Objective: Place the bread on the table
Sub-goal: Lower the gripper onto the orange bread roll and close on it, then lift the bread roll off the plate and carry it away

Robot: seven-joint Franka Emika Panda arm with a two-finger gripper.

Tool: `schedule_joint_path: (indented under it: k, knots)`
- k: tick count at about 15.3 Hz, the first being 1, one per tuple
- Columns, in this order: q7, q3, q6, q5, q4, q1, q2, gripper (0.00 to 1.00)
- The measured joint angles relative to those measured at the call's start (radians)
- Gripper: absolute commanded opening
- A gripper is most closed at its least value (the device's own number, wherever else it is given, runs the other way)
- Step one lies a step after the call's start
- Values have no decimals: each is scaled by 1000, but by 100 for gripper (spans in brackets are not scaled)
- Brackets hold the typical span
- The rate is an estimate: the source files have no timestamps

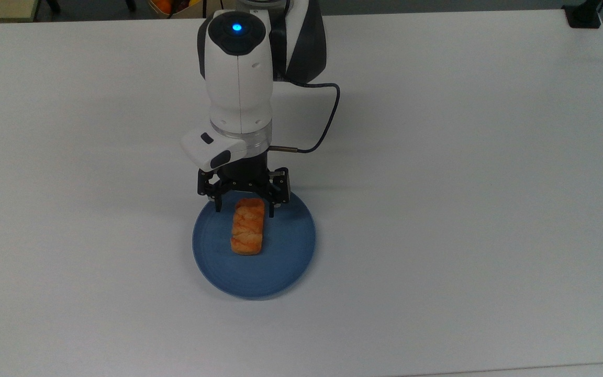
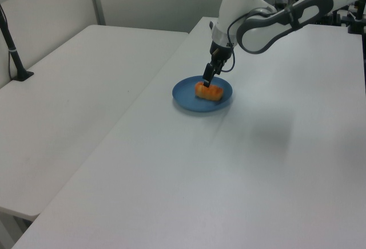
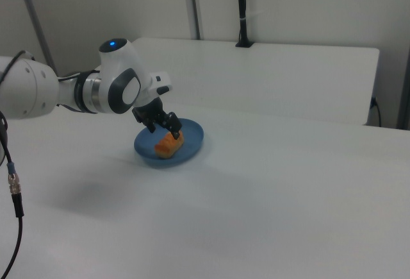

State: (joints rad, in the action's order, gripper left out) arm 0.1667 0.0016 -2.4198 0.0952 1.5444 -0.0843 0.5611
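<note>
The bread (image 1: 248, 230), a small golden-orange loaf with pale score marks, lies lengthwise in the middle of a round blue plate (image 1: 291, 256) on the white table (image 1: 464, 183). My gripper (image 1: 245, 210) is open and hangs low over the loaf's end nearest the arm, one finger on each side of it. I cannot tell whether the fingers touch it. The left view has the gripper (image 2: 206, 83) just above the bread (image 2: 210, 93) on the plate (image 2: 184, 99). From the right view, the gripper (image 3: 163, 129) stands over the bread (image 3: 169, 145) and plate (image 3: 193, 143).
A black cable (image 1: 327, 120) loops off the arm's wrist. A black clamp (image 1: 583, 14) sits at the table's far right corner in the top view. A second white table (image 2: 68, 89) adjoins on the left view's left, with a black post (image 2: 12, 48).
</note>
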Motion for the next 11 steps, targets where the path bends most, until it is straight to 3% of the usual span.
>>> schedule_joint_path:
  k: [5,8,11]
  knots:
    - [2,0,-77,13,-1,-2,45,99]
    - [2,0,-81,17,-1,-3,67,84]
    - [5,0,-82,41,-3,-4,77,54]
